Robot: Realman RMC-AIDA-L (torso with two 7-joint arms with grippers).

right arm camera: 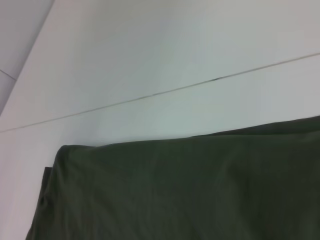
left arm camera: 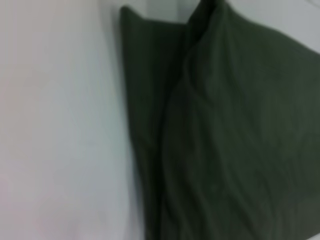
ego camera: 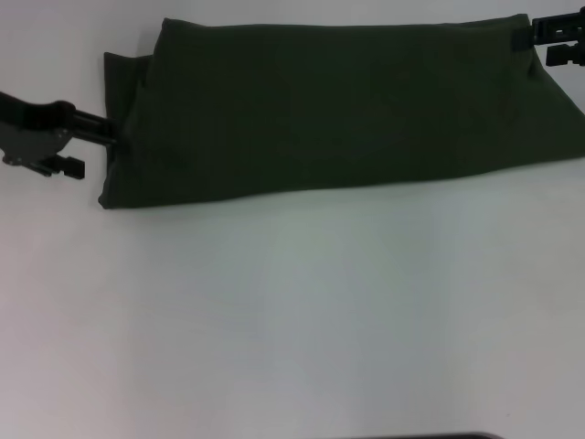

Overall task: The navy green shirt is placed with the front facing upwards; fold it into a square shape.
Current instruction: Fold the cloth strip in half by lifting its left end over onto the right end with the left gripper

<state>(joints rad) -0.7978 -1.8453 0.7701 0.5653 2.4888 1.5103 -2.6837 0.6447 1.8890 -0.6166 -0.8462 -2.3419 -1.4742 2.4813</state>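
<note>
Left gripper (ego camera: 108,137) reaches in from the left edge of the head view and meets the left end of the shirt (ego camera: 338,105), about halfway down that end; its dark fingers end right at the cloth edge, but whether they are closed on the fabric cannot be told. Right gripper (ego camera: 530,35) sits at the far right corner of the shirt, at the top right of the head view, its black tip touching the cloth there; its grip cannot be told either. Between them, the shirt lies across the far part of a white table (ego camera: 292,320) as a long, dark olive band running left to right, plain on the side that shows (no lettering or collar is visible). Its far edge is straight, its near edge slants gently away toward the right, and its right end runs out of view. At the left end an under layer pokes out a little past the upper layer, making a small step. Seen from the left wrist, the shirt (left arm camera: 235,140) shows soft ridges and two stacked layers beside bare table (left arm camera: 60,125). Seen from the right wrist, smooth shirt (right arm camera: 190,190) lies on the table (right arm camera: 150,60), which is crossed by a thin seam line (right arm camera: 165,91).
</note>
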